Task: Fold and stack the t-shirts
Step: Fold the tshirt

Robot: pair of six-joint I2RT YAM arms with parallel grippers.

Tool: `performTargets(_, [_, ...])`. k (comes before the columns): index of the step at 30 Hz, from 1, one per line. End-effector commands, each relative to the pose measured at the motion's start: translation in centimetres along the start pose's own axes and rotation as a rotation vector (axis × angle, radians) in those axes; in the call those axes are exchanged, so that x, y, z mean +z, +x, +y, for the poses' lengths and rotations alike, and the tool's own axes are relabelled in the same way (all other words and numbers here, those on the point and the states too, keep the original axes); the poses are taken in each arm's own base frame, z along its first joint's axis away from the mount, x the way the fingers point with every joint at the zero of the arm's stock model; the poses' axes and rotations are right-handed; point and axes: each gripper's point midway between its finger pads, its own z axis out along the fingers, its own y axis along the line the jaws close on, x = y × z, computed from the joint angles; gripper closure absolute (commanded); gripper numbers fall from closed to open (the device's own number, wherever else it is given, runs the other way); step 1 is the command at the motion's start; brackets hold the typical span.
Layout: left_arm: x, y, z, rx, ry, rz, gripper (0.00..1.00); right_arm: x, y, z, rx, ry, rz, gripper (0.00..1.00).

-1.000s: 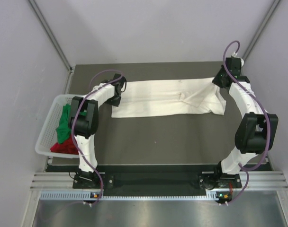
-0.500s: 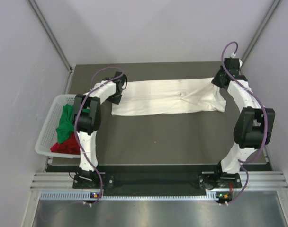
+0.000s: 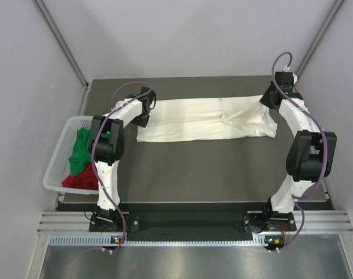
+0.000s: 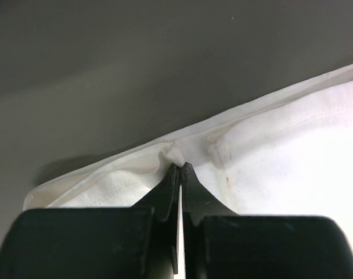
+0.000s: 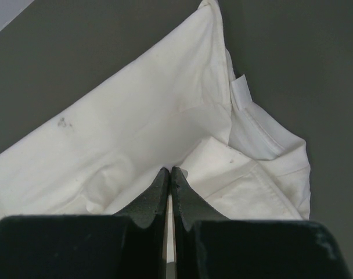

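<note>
A cream-white t-shirt (image 3: pixel 205 119) lies stretched into a long band across the far half of the dark table. My left gripper (image 3: pixel 146 113) is shut on its left end; the left wrist view shows a pinch of white cloth (image 4: pixel 177 154) bunched at the closed fingertips (image 4: pixel 180 168). My right gripper (image 3: pixel 268 103) is shut on the shirt's right end, and the right wrist view shows the fingertips (image 5: pixel 169 172) pressed into a fold of the cloth (image 5: pixel 141 128). A green t-shirt (image 3: pixel 79 151) and a red t-shirt (image 3: pixel 80 180) lie bunched in the basket.
A white mesh basket (image 3: pixel 57 157) stands on the table at its left edge, beside the left arm. Grey walls close in the left, right and back. A metal rail (image 3: pixel 194 224) runs along the near edge by the arm bases.
Both grippers are nearly where they were, the right one slightly lower, and the shirt band has pulled a little straighter, mostly at its right end.
</note>
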Motion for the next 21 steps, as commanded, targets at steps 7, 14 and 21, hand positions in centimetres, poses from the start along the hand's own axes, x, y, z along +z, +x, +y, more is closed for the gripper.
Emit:
performTargets(7, [0.7,-0.5,-1.2,0.010,0.014,-0.031,1.00,-0.3,-3.4,0.5,0.031,-0.021,-0.096,1.00])
performTargets(14, [0.7,-0.9,-1.4,0.009,0.015,-0.045,1.00,0.6,-2.9,0.6,0.043,-0.026,-0.077,1.00])
performTargets(21, [0.4,-1.2,-1.6,0.009,0.021,-0.056,1.00,0.9,-2.9,0.5,0.042,-0.017,-0.072,1.00])
